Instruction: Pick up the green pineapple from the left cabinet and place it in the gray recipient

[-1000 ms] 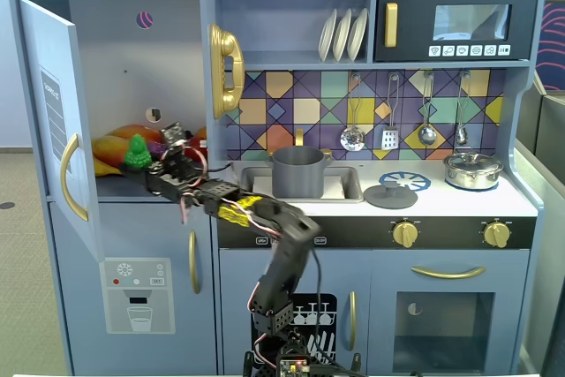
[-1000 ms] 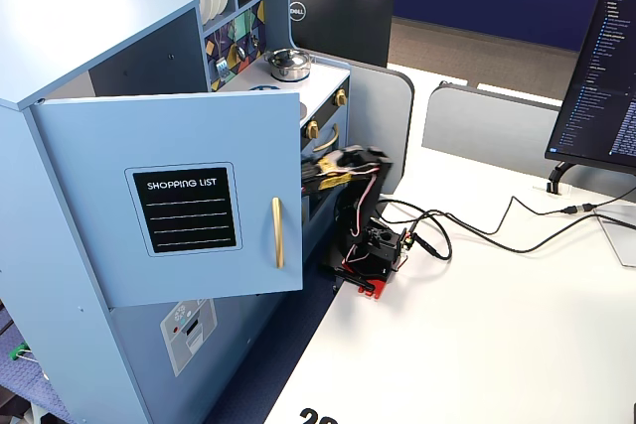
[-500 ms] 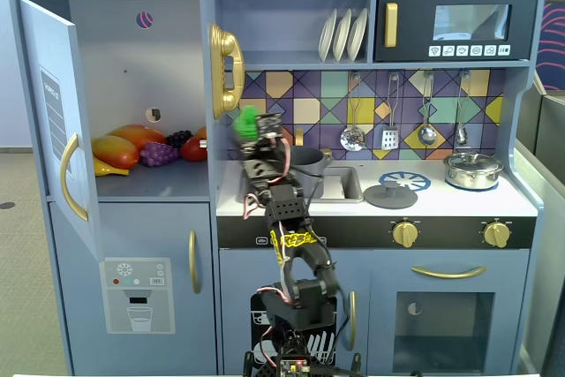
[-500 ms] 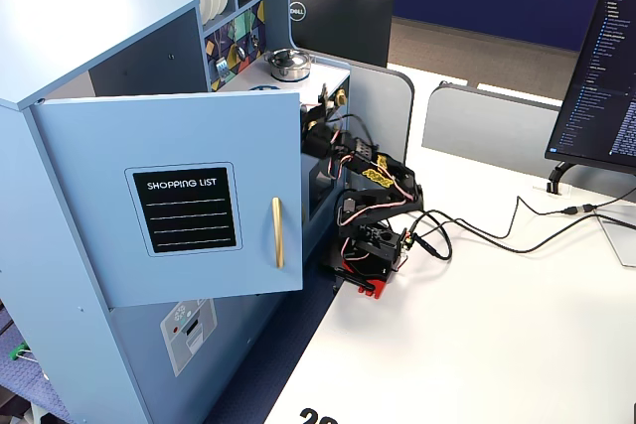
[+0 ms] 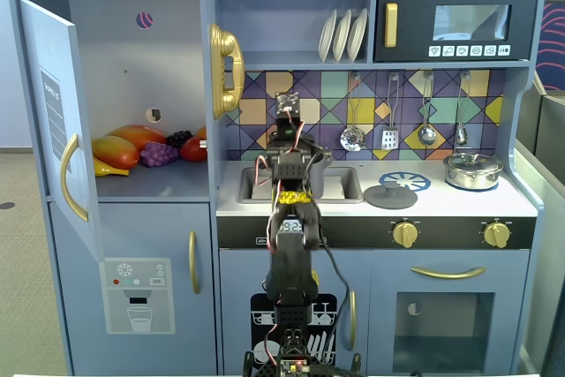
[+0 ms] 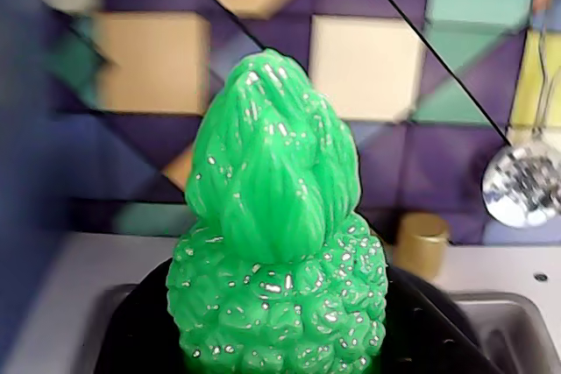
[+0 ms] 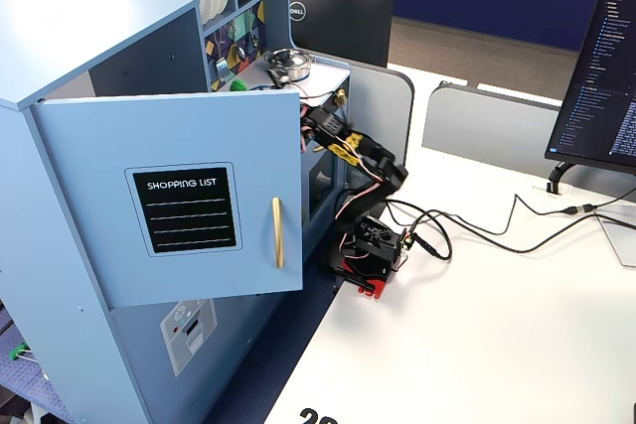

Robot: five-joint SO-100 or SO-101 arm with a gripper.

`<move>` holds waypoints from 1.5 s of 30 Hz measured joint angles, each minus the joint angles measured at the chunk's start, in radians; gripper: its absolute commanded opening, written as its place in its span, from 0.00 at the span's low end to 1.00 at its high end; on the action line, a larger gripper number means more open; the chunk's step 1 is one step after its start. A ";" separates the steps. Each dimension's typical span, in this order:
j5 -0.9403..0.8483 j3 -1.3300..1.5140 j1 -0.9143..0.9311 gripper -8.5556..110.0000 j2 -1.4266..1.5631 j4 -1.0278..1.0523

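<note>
Right, the green pineapple [image 6: 276, 234] fills the wrist view, leafy top upward, bumpy body at the bottom edge of the picture. It sits upright over a dark rounded shape, which I take to be the gripper beneath it, though the fingers themselves are hidden, so clamped on the fruit is my reading rather than something shown outright. In the side fixed view a speck of bright green [image 7: 238, 85] peeks over the open door [image 7: 189, 196], up at counter height.

Behind the pineapple runs the tiled backsplash [image 6: 359, 54], and below it the sink [image 6: 500, 326] rim with a small gold tap knob [image 6: 422, 243] just beside the fruit. So the fruit is out of the left cabinet [image 5: 141, 68] and over the sink area, with the arm [image 5: 291, 174] reared up in front of the counter. Mangoes [image 5: 124, 147] and grapes [image 5: 159, 154] are on the cabinet shelf.

Now the worry: the gray recipient isn't clear in any view. The flat gray lid [image 5: 390, 195] and the shiny lidded pot [image 5: 473, 170] stand on the counter to the right, and either could be mistaken for the target. The pineapple is glossy and tapered, too; a tilt of the wrist could let it slip into the sink. The hanging utensils [image 5: 353, 134] are near enough to snag on a high sweep.
</note>
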 measured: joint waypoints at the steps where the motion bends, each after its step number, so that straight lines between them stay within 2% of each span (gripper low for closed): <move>1: 0.000 -0.023 0.006 0.07 -0.029 0.012; 4: 0.000 -0.060 0.021 0.09 -0.091 0.046; 8: 0.002 -0.067 0.035 0.30 -0.140 0.078; 11: 0.051 -0.069 0.038 0.36 -0.146 0.081; 15: 0.064 -0.104 0.040 0.33 -0.146 0.086; 19: 0.064 -0.115 0.040 0.23 -0.072 0.179; 23: 0.075 -0.044 0.021 0.16 0.144 0.399; 27: 0.043 0.083 -0.040 0.09 0.397 0.707; 31: 0.067 0.245 -0.044 0.07 0.537 0.911; 34: 0.120 0.423 -0.044 0.07 0.589 0.900; 39: 0.192 0.761 -0.031 0.07 0.583 0.747; 45: 0.229 1.009 -0.043 0.07 0.540 0.569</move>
